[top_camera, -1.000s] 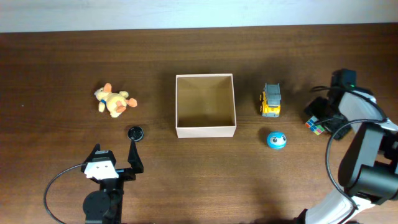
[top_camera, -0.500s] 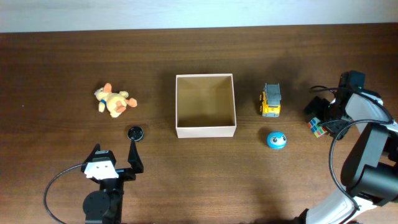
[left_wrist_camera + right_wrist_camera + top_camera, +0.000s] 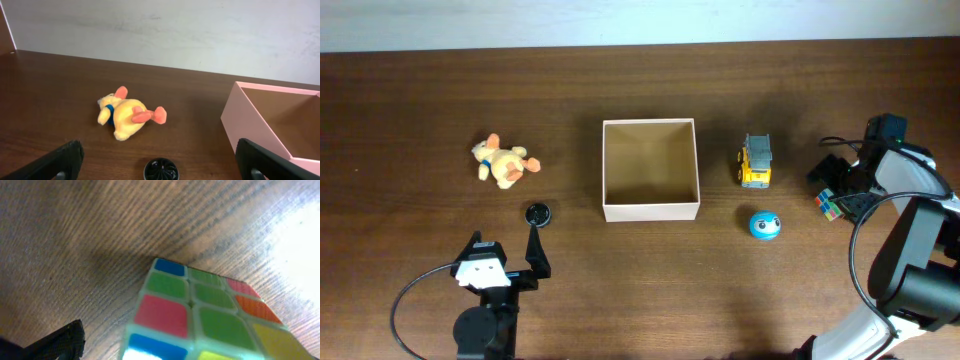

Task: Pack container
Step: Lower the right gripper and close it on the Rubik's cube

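The container (image 3: pixel 650 211) is a square open box, white outside and tan inside, at the table's centre; it shows empty, and its corner appears in the left wrist view (image 3: pixel 250 120). A colourful puzzle cube (image 3: pixel 830 204) lies at the far right and shows large in the right wrist view (image 3: pixel 200 315). My right gripper (image 3: pixel 840 188) (image 3: pixel 172 350) is open, low over the cube; only its left finger shows, apart from the cube. My left gripper (image 3: pixel 505 252) (image 3: pixel 162 156) is open and empty, just in front of a black disc (image 3: pixel 538 213) (image 3: pixel 161 170).
A yellow plush duck (image 3: pixel 502 162) (image 3: pixel 125 114) lies left of the box. A yellow toy truck (image 3: pixel 755 161) and a blue ball (image 3: pixel 765 224) sit between the box and the cube. A pale wall runs behind the table.
The right arm's wrist shifted a little to the right over the cube a second ago, then stayed still. The left arm and the toys have not moved.
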You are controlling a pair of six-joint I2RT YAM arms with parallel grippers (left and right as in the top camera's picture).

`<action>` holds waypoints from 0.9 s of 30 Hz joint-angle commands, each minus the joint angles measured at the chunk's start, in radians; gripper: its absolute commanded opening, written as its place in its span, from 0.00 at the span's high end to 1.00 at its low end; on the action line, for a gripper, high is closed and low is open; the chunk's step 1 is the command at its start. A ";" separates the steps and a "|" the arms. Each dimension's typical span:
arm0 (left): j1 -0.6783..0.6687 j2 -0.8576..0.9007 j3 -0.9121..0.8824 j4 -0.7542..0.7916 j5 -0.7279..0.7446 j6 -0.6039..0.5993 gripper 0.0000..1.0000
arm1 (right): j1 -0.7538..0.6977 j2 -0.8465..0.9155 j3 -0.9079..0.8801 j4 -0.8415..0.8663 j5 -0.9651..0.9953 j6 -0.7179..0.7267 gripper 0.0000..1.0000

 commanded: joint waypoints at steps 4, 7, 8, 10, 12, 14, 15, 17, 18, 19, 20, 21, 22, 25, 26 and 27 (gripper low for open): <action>0.003 -0.008 -0.005 0.002 0.014 0.016 0.01 | -0.003 0.003 -0.008 -0.004 -0.008 0.128 0.08; 0.003 -0.008 -0.005 0.002 0.014 0.016 0.01 | -0.003 0.003 -0.008 -0.007 -0.008 0.128 0.11; 0.003 -0.008 -0.005 0.002 0.014 0.016 0.01 | -0.003 0.003 -0.008 -0.006 -0.008 0.128 0.12; 0.003 -0.008 -0.005 0.002 0.014 0.015 0.01 | -0.003 0.003 -0.008 -0.003 -0.008 0.127 0.15; 0.003 -0.008 -0.005 0.002 0.014 0.016 0.01 | -0.003 0.003 -0.008 0.001 -0.006 0.127 0.19; 0.003 -0.008 -0.005 0.002 0.014 0.016 0.01 | -0.003 0.003 -0.008 0.001 -0.004 0.127 0.21; 0.003 -0.008 -0.005 0.002 0.014 0.016 0.01 | -0.004 0.003 -0.008 0.002 -0.003 0.127 0.22; 0.003 -0.008 -0.005 0.002 0.014 0.016 0.01 | -0.004 0.003 -0.008 0.002 0.007 0.127 0.25; 0.003 -0.008 -0.005 0.002 0.014 0.016 0.01 | -0.004 0.003 -0.008 0.002 0.012 0.127 0.26; 0.003 -0.008 -0.005 0.002 0.014 0.016 0.01 | -0.005 0.003 -0.008 0.002 0.016 0.127 0.27; 0.003 -0.008 -0.005 0.002 0.014 0.016 0.01 | -0.007 0.003 -0.008 0.001 0.018 0.127 0.27; 0.003 -0.008 -0.005 0.002 0.014 0.016 0.01 | -0.008 0.003 -0.008 0.001 0.018 0.127 0.27; 0.003 -0.008 -0.005 0.002 0.014 0.016 0.01 | -0.012 0.003 -0.008 0.001 0.019 0.127 0.28; 0.003 -0.008 -0.005 0.002 0.014 0.015 0.01 | -0.024 0.003 -0.008 0.001 0.022 0.119 0.28; 0.003 -0.008 -0.005 0.002 0.014 0.016 0.01 | -0.029 0.003 -0.008 0.002 0.022 0.113 0.27; 0.003 -0.008 -0.005 0.002 0.014 0.016 0.01 | -0.035 0.003 -0.008 0.002 0.022 0.106 0.27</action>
